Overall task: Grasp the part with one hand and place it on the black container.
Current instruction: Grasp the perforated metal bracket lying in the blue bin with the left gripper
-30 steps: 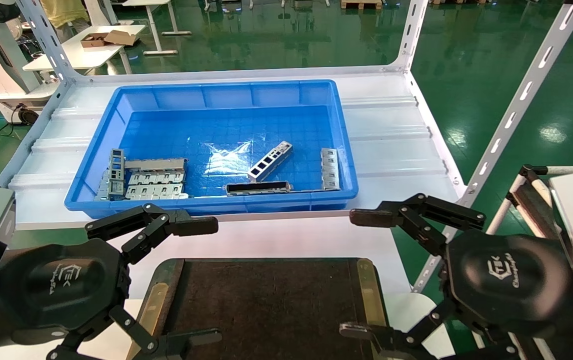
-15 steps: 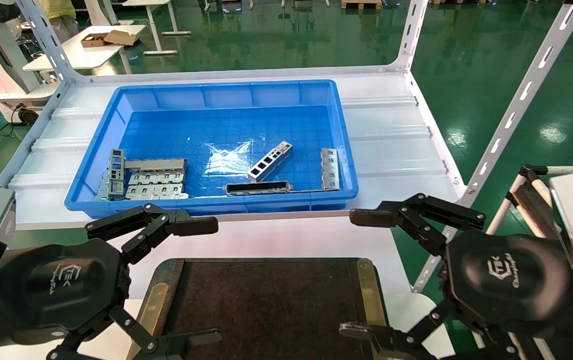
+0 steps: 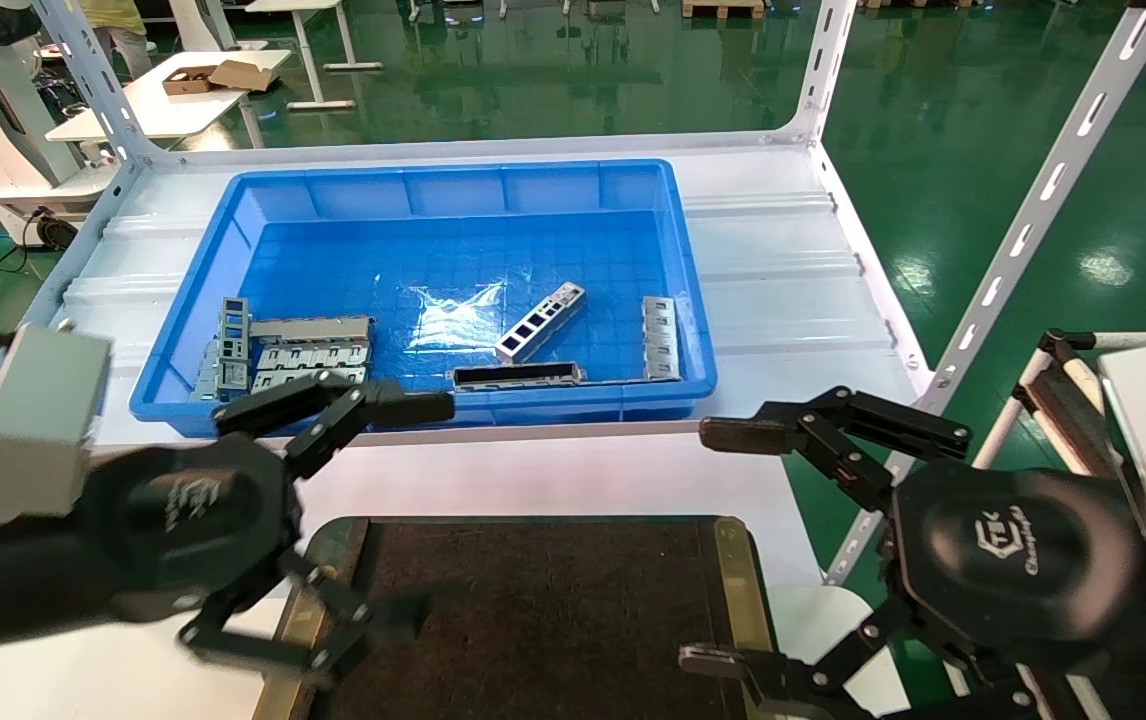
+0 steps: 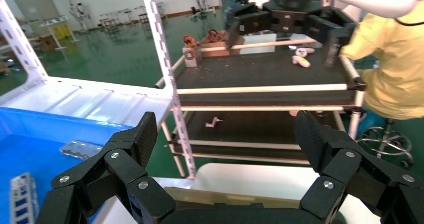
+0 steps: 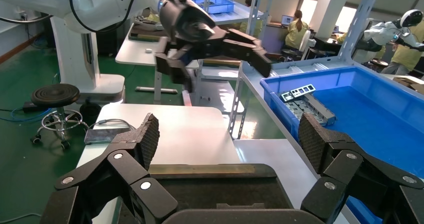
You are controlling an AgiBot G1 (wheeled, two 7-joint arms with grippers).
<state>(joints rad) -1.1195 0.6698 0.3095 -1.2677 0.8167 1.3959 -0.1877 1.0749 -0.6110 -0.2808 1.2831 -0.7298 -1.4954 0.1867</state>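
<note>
The part point(image 3: 540, 322), a short silver bar with a row of window cut-outs, lies slantwise on the floor of the blue bin point(image 3: 453, 172). Nearer me sits the black container point(image 3: 533, 600), a flat dark tray with olive strips on its side rims; the right wrist view shows it as well point(image 5: 210, 184). My left gripper point(image 3: 418, 510) hangs open over the tray's left rim, its upper finger close to the bin's front wall. My right gripper point(image 3: 713, 545) is open beside the tray's right rim. Nothing lies between the fingers of either, as the left wrist view point(image 4: 226, 139) and right wrist view point(image 5: 229, 134) confirm.
A longer dark-faced bar point(image 3: 516, 376) lies against the bin's front wall, a flat notched plate point(image 3: 660, 337) at its right wall and a pile of plates point(image 3: 293, 355) in its front left corner. Slanted white rack posts point(image 3: 1033, 220) stand on the right. A trolley point(image 4: 260, 84) stands beyond.
My left arm has swung forward and rightward toward the bin's front wall, still open. The right arm and the parts have not moved.
</note>
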